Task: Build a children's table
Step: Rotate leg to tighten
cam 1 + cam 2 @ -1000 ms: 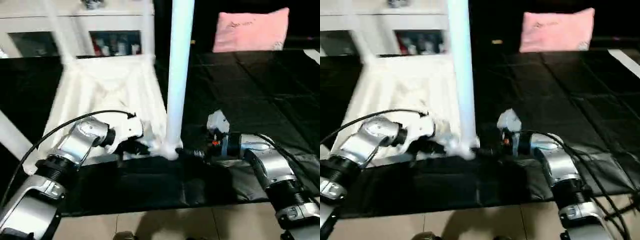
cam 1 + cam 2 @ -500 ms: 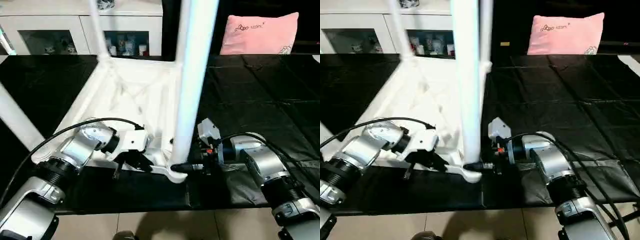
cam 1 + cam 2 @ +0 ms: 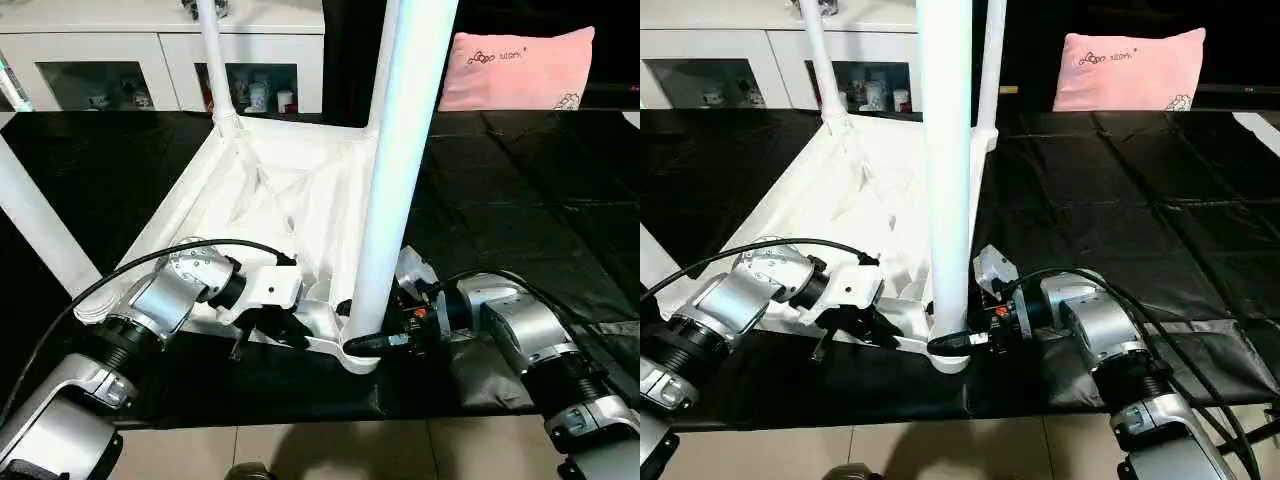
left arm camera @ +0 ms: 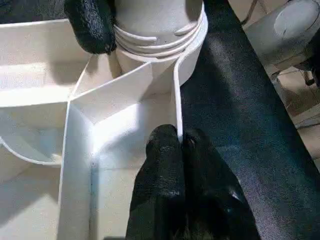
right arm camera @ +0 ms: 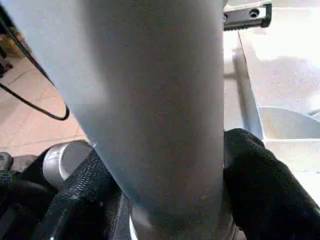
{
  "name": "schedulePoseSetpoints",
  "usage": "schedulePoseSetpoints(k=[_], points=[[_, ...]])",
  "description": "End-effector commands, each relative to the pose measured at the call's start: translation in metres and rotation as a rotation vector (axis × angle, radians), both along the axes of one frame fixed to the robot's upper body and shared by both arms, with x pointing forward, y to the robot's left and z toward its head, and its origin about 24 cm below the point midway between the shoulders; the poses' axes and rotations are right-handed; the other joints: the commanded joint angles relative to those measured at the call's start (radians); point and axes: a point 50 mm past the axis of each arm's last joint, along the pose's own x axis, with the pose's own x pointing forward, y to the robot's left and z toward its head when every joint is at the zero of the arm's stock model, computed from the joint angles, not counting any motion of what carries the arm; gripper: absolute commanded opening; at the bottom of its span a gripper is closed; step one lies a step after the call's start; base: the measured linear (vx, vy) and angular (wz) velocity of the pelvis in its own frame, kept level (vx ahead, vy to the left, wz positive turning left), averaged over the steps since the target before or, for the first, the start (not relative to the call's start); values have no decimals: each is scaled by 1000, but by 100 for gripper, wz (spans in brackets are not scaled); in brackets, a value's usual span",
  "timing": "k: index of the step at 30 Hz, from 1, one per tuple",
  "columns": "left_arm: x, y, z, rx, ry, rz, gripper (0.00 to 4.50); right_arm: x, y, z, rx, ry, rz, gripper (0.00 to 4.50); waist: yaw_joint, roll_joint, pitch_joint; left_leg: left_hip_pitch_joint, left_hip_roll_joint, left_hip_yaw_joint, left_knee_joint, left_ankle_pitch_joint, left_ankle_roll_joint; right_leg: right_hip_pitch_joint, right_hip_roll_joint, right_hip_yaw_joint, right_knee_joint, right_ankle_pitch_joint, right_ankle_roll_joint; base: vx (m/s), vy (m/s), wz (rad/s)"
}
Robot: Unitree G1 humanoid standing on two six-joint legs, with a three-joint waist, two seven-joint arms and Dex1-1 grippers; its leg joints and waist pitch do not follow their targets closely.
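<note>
The tabletop (image 3: 270, 190) lay upside down on the black mat (image 3: 520, 200), centre-left of the frame. The left end effector (image 4: 177, 145) was pinched shut on its near rim wall. The right end effector (image 5: 165, 185) stood part open, fingers (image 5: 260, 185) touching either side of the near-corner leg (image 3: 400, 160) at its socket.

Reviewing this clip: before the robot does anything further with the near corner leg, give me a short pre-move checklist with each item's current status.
1. Left gripper pinched shut on the tabletop rim rib beside the corner: ok.
2. Right gripper fingers on both sides of the near leg at its base: ok.
3. Near leg's base in the corner socket: ok; whether fully seated: cannot tell.
4. Near leg upright: ok, it rises roughly straight.
5. Other legs in their sockets: far-left leg ok; the rest cannot tell.
6. Tabletop lying underside up on the black sheet: ok.
</note>
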Motion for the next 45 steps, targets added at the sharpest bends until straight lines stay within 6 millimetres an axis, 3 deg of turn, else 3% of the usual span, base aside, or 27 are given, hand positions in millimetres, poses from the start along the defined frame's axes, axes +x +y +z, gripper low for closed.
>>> schedulePoseSetpoints(k=[1,7,11,13,16,19,20,23,26,30,34,35,40,45], points=[[-5,-9,-3,38,11,-93,0,1,-2,6,19,1,4,265,-8,-7,-78,-6,48,-9,-75,-78,47,68,-68,75,-70,-270,-144,0,0,0],[-3,-8,-3,38,-9,-66,0,-2,-2,7,35,20,5,238,-8,-4,-78,-4,48,-10,-76,-87,43,67,-67,75,-73,-280,-139,0,0,0],[7,-9,0,-6,-33,71,0,-3,2,7,58,13,-32,233,-6,-2,-76,1,49,-7,-76,-101,38,64,-67,77,-76,-285,-143,0,0,0],[11,-12,3,-47,-31,150,0,-3,4,3,38,-10,-84,232,-9,-4,-75,2,49,-8,-79,-109,29,65,-68,76,-78,-301,-142,0,0,0],[19,-17,10,-131,-25,320,0,6,10,-6,-18,-82,-266,224,-17,-4,-72,1,43,-10,-80,-133,11,65,-69,71,-88,-383,-111,0,0,0],[23,-21,13,-173,-24,412,0,15,14,-8,-10,-86,-407,211,-36,-7,-72,-6,38,-15,-82,-141,4,72,-68,67,-95,-425,-80,0,0,0],[23,-22,14,-180,-24,431,0,17,16,-8,-6,-85,-437,207,-46,-7,-72,-9,39,-15,-82,-136,8,71,-67,66,-93,-407,-85,0,0,0],[29,-43,18,-241,-30,622,0,31,42,-16,-30,-34,-751,205,-73,-8,-73,-14,37,-16,-80,-106,1,73,-64,65,-88,-368,-104,0,0,0],[30,-49,18,-256,-29,665,0,34,51,-18,-51,-34,-812,204,-90,-7,-75,-16,31,-12,-75,-91,17,75,-62,65,-93,-356,-106,0,0,0],[34,-64,15,-270,-41,734,0,39,68,-20,-106,-65,-907,204,-91,-2,-78,-10,34,-8,-74,-55,35,71,-56,69,-83,-253,-147,0,0,0],[33,-70,15,-269,-42,756,0,42,78,-15,-77,-75,-930,204,-88,2,-74,-6,33,-7,-77,-94,36,71,-56,68,-92,-297,-135,0,0,0],[33,-70,15,-267,-43,762,0,42,79,-13,-67,-73,-930,237,-88,1,-73,-6,34,-8,-78,-106,37,71,-55,68,-93,-306,-128,0,0,0],[34,-62,14,-240,-69,748,0,42,71,-10,-42,-92,-925,273,-87,2,-74,-7,37,-10,-80,-107,38,72,-56,70,-89,-281,-130,0,0,0],[32,-44,9,-187,-93,653,0,41,45,-6,-9,-130,-891,318,-84,0,-76,-7,39,-10,-80,-93,53,73,-56,73,-82,-235,-144,0,0,0]])
